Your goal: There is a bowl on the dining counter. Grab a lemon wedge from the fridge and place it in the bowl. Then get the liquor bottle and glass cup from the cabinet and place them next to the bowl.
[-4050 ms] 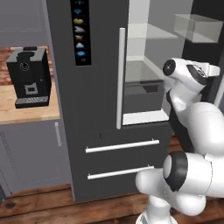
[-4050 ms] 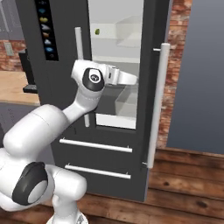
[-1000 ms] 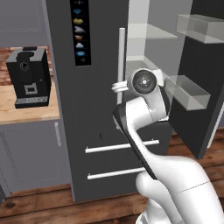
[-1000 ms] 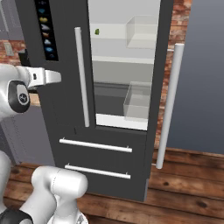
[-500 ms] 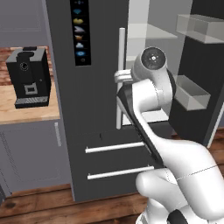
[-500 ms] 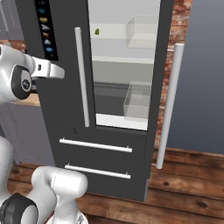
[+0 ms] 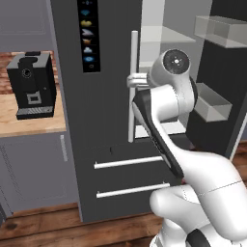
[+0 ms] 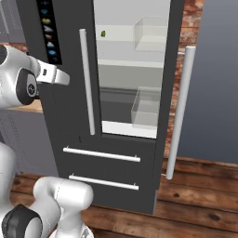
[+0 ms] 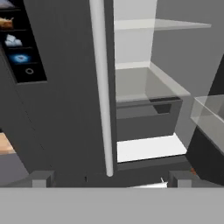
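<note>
The dark grey fridge point(image 7: 106, 125) point(image 8: 60, 121) point(image 9: 65, 113) stands with its left door shut and its right door swung wide open. A small greenish lemon wedge point(image 8: 103, 33) lies on the upper shelf inside. My gripper point(image 9: 111, 178) point(image 8: 68, 80) hovers in front of the shut left door, beside its long silver handle point(image 9: 101, 87) point(image 7: 132, 87), left of the open compartment. Its fingers stand wide apart, open and empty. The bowl, dining counter, liquor bottle, glass cup and cabinet are out of view.
Clear bins point(image 8: 145, 108) hang on the open right door point(image 8: 183, 107). Two drawer fronts point(image 8: 102, 155) lie below. A black coffee machine point(image 7: 31, 84) stands on the wood worktop point(image 7: 29, 123) at left.
Earlier the hand was at the open compartment and the right door then stood less wide. In the last second the arm has lifted and the hand has edged right toward the left door's handle.
</note>
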You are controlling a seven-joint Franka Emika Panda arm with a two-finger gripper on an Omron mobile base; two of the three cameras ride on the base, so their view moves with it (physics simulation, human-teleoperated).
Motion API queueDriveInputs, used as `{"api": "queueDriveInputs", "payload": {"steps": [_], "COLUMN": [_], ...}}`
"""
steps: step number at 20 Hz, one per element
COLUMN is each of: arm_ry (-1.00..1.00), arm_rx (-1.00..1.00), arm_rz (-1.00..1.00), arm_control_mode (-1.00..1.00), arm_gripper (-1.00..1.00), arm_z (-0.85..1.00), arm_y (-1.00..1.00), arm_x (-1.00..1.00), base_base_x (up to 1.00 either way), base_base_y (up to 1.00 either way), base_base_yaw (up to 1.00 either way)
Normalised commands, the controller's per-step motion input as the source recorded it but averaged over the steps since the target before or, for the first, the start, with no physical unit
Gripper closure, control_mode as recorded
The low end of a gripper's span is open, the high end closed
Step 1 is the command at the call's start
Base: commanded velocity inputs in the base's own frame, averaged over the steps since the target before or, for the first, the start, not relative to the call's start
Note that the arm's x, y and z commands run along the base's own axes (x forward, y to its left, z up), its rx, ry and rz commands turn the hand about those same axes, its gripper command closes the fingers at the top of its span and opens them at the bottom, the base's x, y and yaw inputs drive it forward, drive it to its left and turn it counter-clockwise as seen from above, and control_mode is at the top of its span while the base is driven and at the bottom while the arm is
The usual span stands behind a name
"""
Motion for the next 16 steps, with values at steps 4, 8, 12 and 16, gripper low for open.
{"api": "queueDriveInputs", "payload": {"steps": [4, 8, 12, 16], "arm_ry": [0.00, 0.00, 0.00, 0.00], "arm_rx": [0.04, 0.02, 0.01, 0.01], "arm_rz": [0.00, 0.00, 0.00, 0.00], "arm_control_mode": [-1.00, -1.00, -1.00, -1.00], "arm_gripper": [-1.00, -1.00, -1.00, -1.00], "arm_z": [-0.01, 0.00, 0.00, 0.00], "arm_y": [-0.16, -0.19, -0.06, 0.00], "arm_x": [0.32, 0.42, 0.47, 0.46], "base_base_x": [0.00, 0.00, 0.00, 0.00], "base_base_y": [0.00, 0.00, 0.00, 0.00], "base_base_yaw": [0.00, 0.00, 0.00, 0.00]}}
